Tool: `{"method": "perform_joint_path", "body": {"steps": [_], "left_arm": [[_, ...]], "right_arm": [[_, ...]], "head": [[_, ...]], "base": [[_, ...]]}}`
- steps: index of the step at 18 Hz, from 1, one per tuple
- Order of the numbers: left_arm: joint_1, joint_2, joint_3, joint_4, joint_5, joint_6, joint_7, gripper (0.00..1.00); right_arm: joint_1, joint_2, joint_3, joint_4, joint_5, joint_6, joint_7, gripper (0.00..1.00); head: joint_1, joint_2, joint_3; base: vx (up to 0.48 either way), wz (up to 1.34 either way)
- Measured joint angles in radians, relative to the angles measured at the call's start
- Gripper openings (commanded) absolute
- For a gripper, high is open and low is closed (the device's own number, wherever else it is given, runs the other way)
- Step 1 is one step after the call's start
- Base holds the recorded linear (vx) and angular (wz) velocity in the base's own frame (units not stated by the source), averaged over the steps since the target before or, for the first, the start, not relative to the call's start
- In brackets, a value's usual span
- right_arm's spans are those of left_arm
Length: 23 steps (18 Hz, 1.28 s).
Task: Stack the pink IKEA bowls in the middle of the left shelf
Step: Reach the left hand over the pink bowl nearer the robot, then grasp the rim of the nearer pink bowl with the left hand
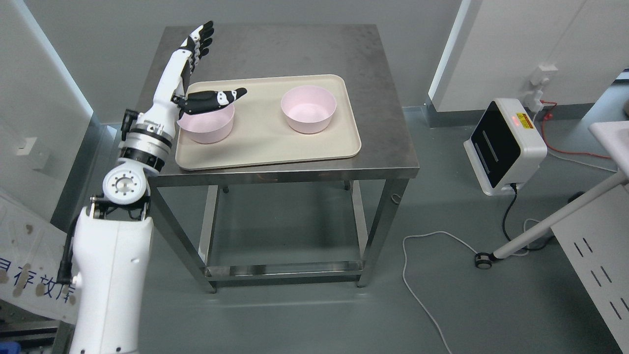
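- Head view, hidden or cut off: the left arm [113, 255] rises from the lower left corner, its white shell cut by the bottom edge. The left hand [194, 73] and its thumb cover part of the near bowl's back rim. No right arm shows.
- The left hand is spread wide and holds nothing: four fingers [202, 37] point up and away over the table top, the black thumb [216, 100] juts right across the near bowl [206, 125]. Whether the thumb touches the rim cannot be told.
- The near bowl sits at the left end of the tray [268, 142]; the far bowl [308, 109] stands well apart toward the tray's right, fully visible.
- Materials and shapes: both bowls are pale pink, round, matte, with smooth, plain walls. The tray is beige, rectangular, with rounded corners and a low raised lip. The table [388, 147] is brushed steel, smudged, with a lower rail.
- At right, a white box with a black front [503, 145] stands on the grey floor, its cable trailing.
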Motion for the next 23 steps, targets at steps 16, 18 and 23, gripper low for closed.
{"method": "perform_joint_path", "body": {"steps": [16,18,23], "left_arm": [[-0.248,0.103,-0.085,0.486,-0.304,0.114,-0.067,0.83],[-0.252,0.099,-0.087,0.506,-0.307,0.117,-0.076,0.76],[-0.265,0.083,-0.093,0.544,-0.312,0.12,-0.079,0.56]], "right_arm": [[0.0,0.0,0.0,0.0,0.0,0.0,0.0,1.0],[0.0,0.0,0.0,0.0,0.0,0.0,0.0,1.0],[0.0,0.0,0.0,0.0,0.0,0.0,0.0,1.0]], "head": [[0.0,0.0,0.0],[0.0,0.0,0.0],[0.0,0.0,0.0]], "base": [[0.0,0.0],[0.0,0.0],[0.0,0.0]]}}
